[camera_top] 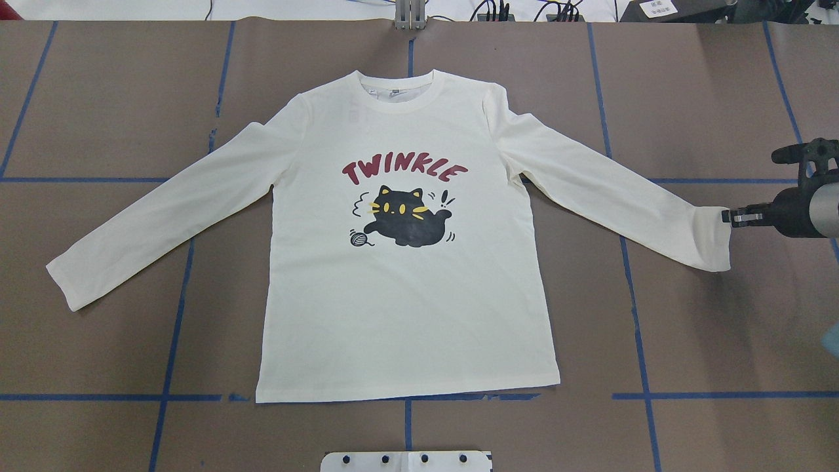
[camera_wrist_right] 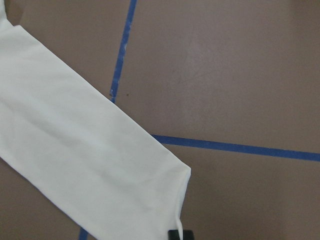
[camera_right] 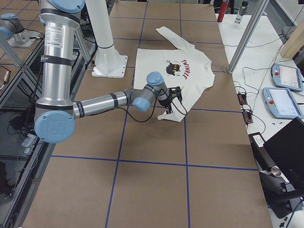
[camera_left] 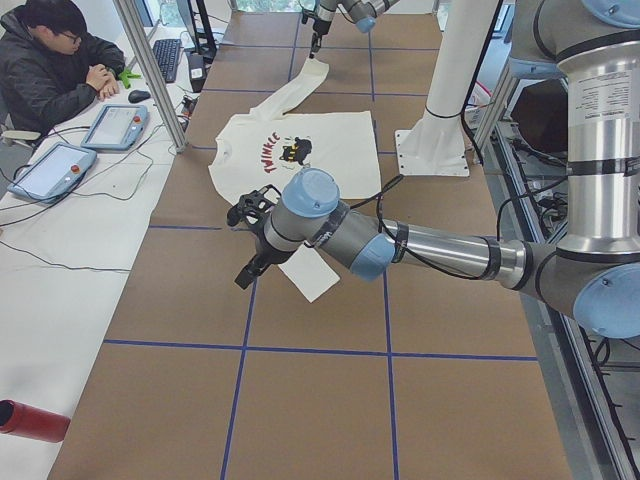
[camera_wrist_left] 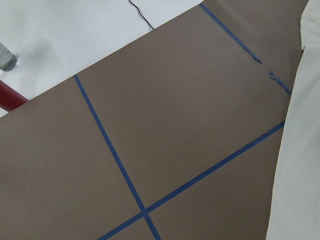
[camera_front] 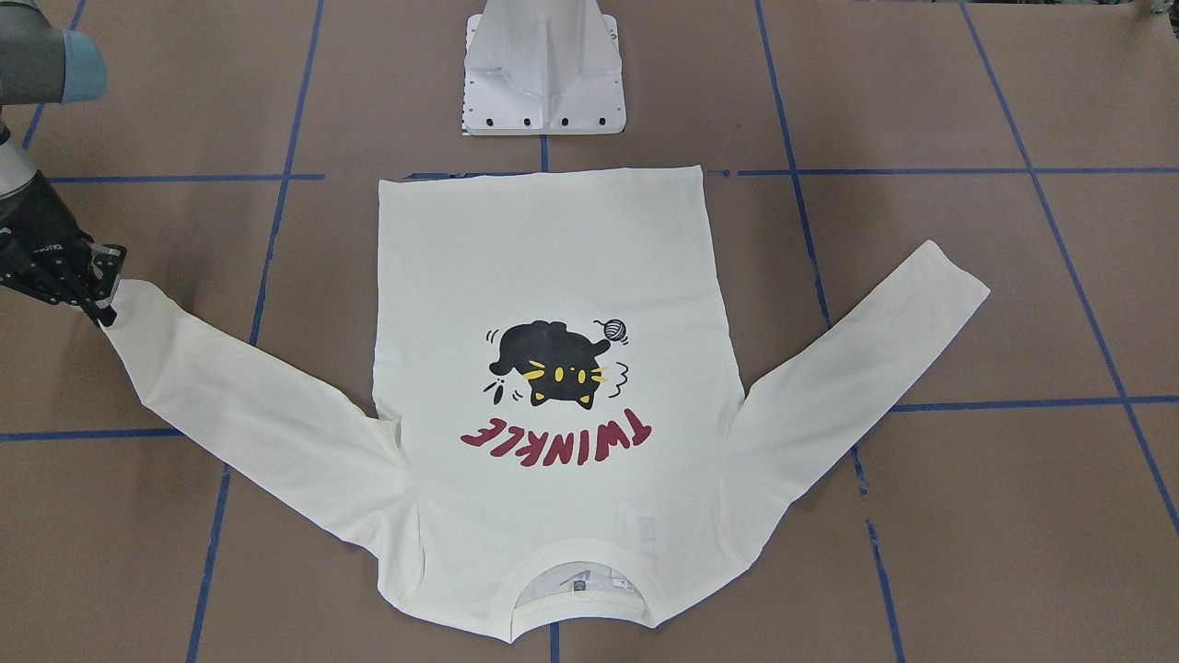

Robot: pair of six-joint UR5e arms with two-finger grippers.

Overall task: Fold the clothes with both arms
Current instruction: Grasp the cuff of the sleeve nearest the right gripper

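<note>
**Figure.** The cream long-sleeved shirt point(camera_top: 406, 314) lay flat on the desk point(camera_top: 98, 98), print up and sleeves spread. Soft, light and limp, it would sag unless taken at the cuffs or hem corners. The right pincer point(camera_top: 726, 216) stood narrow on one cuff point(camera_top: 714, 239), apparently pinching its edge. Only the exterior left view showed the left pincer point(camera_left: 245, 275), near the other cuff point(camera_left: 318, 288); its spread could not be told.

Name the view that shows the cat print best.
Overhead exterior: the cat print sits upright, whole and unobstructed. Front-facing shows it upside down; both side views show it small and oblique; the wrist views miss it.
</note>
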